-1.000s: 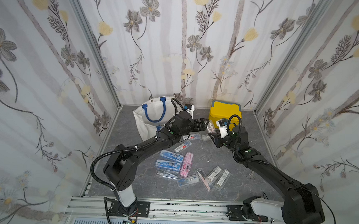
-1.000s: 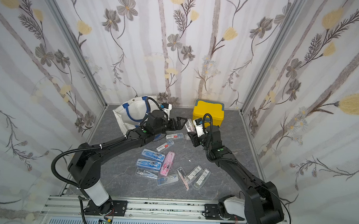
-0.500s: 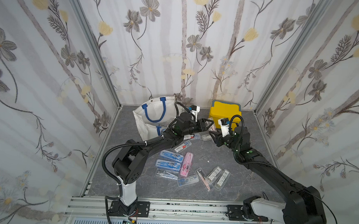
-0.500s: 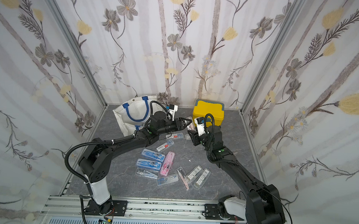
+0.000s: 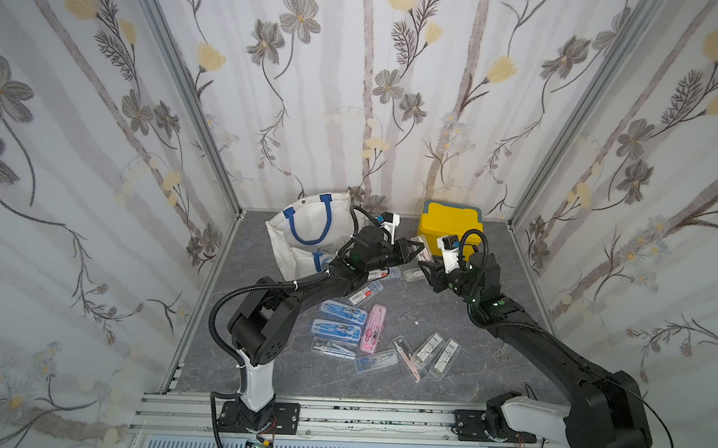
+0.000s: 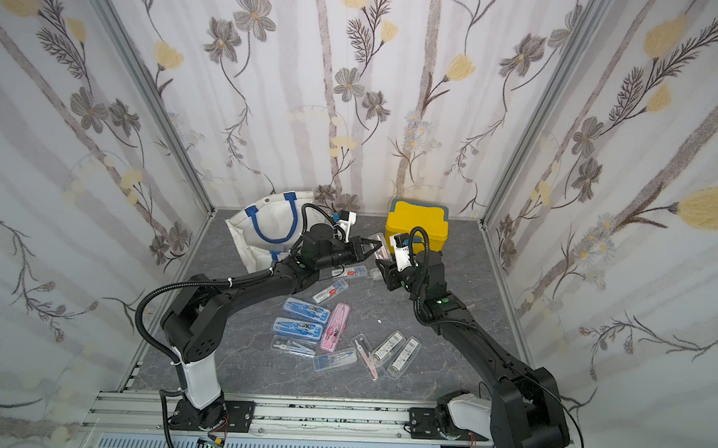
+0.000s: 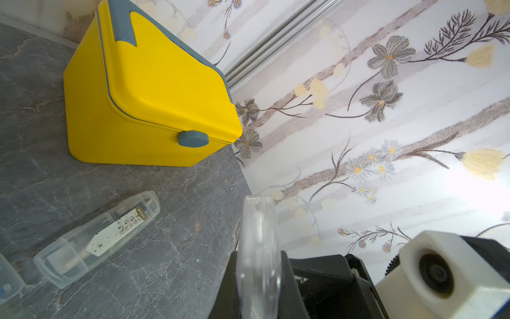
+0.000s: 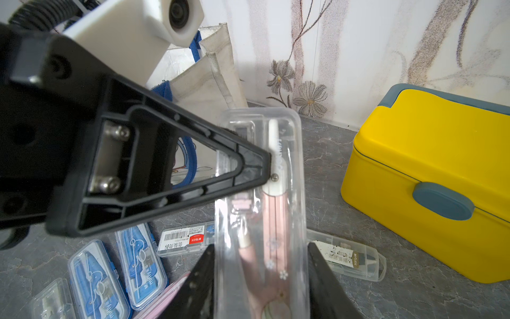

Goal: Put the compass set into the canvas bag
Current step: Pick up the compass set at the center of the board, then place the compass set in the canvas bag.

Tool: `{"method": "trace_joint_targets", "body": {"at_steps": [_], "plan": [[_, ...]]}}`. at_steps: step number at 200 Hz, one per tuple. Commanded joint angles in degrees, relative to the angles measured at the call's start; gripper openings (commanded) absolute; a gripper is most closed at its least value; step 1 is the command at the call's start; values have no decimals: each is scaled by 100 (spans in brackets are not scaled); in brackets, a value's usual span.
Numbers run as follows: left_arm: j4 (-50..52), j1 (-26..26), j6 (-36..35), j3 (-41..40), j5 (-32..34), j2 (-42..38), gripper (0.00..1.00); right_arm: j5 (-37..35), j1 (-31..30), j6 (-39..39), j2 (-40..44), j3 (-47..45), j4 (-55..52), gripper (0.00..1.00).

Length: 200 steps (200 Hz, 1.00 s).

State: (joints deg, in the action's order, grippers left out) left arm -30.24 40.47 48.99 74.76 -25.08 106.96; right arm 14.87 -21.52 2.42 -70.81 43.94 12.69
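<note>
Right wrist view: left claw [image 8: 260, 167] and right claw [image 8: 262, 279] both tight on one clear-cased compass set [image 8: 276, 212].

Yellow box [image 5: 448, 231] with grey-blue lid trim and latch. Beside it, white canvas bag [image 5: 307, 223] with blue handles and trim. Under it, grey marbled worktop [image 5: 428, 315] with pale veins. Clear compass set [image 8: 276, 215] holding a pink-and-white compass dotted with small white flowers. In front of the box, blue cases [image 5: 343, 311], one pink case [image 5: 372, 327], clear cases [image 5: 437, 353]. Pale wallpaper [image 5: 354, 108] with grey and yellow flowers.
</note>
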Motion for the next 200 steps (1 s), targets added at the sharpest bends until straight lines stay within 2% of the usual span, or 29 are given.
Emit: {"method": "trace_joint_targets", "body": {"at_steps": [1,9,30,39,46,48,78,105,144,200], "plan": [[-375,5,77,12,-72,-2,5,13,-2,-11,-43,9,258,40],[-373,11,58,8,-62,-8,4,2,-4,-6,-56,17,245,43],[-354,9,-20,10,-6,-49,3,-59,-5,10,-84,26,183,59],[-304,1,-69,32,27,-53,3,-129,-4,12,-76,18,151,74],[-246,-11,-127,59,42,-66,2,-211,2,14,-61,10,123,97],[-222,-23,-149,70,50,-73,2,-230,6,20,-51,5,121,100],[416,-69,-664,356,285,-208,2,-272,158,110,171,-207,171,99],[1203,-190,-1287,680,768,-433,3,-122,402,345,498,-479,339,99],[2144,-566,-2043,986,1605,-908,3,-70,548,357,897,-803,489,99],[2907,-1293,-2723,865,2759,-1753,4,-479,553,366,720,-799,346,99]]}}
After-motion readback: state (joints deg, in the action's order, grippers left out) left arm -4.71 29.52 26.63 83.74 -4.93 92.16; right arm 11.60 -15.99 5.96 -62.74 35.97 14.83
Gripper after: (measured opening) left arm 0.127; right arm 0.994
